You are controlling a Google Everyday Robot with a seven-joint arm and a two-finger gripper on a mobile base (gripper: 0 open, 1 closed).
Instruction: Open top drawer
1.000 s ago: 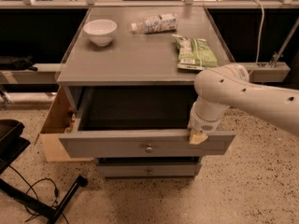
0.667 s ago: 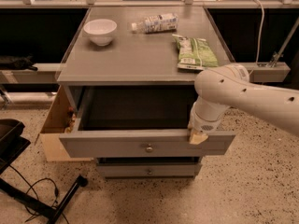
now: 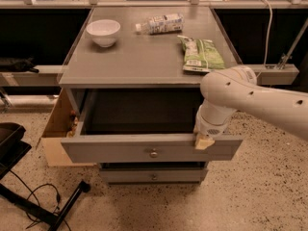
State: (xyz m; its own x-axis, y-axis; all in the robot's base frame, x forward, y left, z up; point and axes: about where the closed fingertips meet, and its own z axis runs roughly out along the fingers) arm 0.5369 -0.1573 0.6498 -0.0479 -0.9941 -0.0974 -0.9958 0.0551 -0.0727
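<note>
The gripper is opening; gripper (image 3: 204, 141) touches top drawer (image 3: 120, 151) front.

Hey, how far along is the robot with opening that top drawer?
Mostly done: the top drawer stands pulled well out of the cabinet, its dark inside showing. In hand: the gripper sits at the upper edge of the drawer front, right of the knob. Left: probably only a last bit of pull, if any, then backing the arm away.

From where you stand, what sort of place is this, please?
Likely a robotics lab: speckled floor, black stand with cables, metal railings; end effector at the open grey wooden top drawer.
</note>
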